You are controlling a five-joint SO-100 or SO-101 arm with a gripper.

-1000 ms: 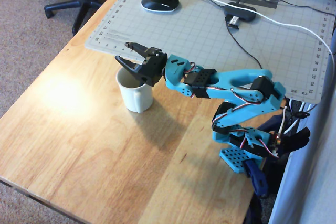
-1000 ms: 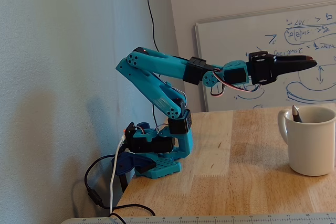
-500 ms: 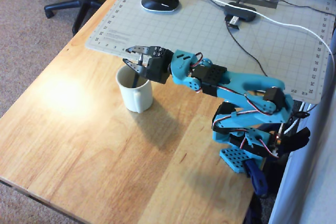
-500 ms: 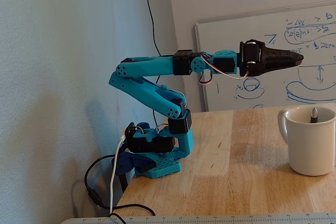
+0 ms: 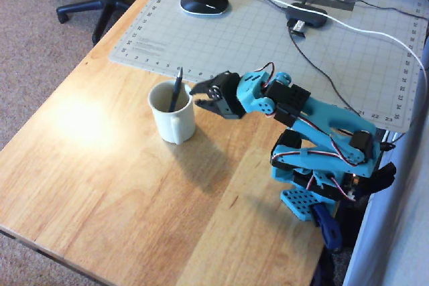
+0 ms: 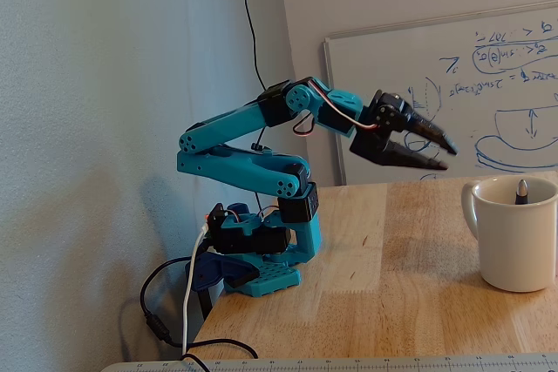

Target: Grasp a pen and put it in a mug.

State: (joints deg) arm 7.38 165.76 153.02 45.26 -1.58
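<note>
The pen [image 5: 177, 90] stands inside the mug [image 5: 174, 117]. It leans a little, and its top end pokes up past the rim. In the fixed view only the silver tip of the pen [image 6: 521, 189] shows above the rim of the mug [image 6: 516, 241].

The cream-white mug sits upright on the wooden table [image 5: 100, 165]. In the overhead view its handle points toward the bottom of the picture.

The gripper [image 5: 197, 96] is up in the air, just beside the mug's rim, on the right in the overhead view. Its two black fingers are spread apart, and nothing is between them. In the fixed view the gripper [image 6: 446, 156] is higher than the mug and to its left, not touching it.

The blue arm [image 5: 315, 132] bends back to its base [image 6: 261, 259] near the table edge.

A black computer mouse [image 5: 204, 1] lies on a gray cutting mat [image 5: 268, 51], well apart from the mug.
</note>
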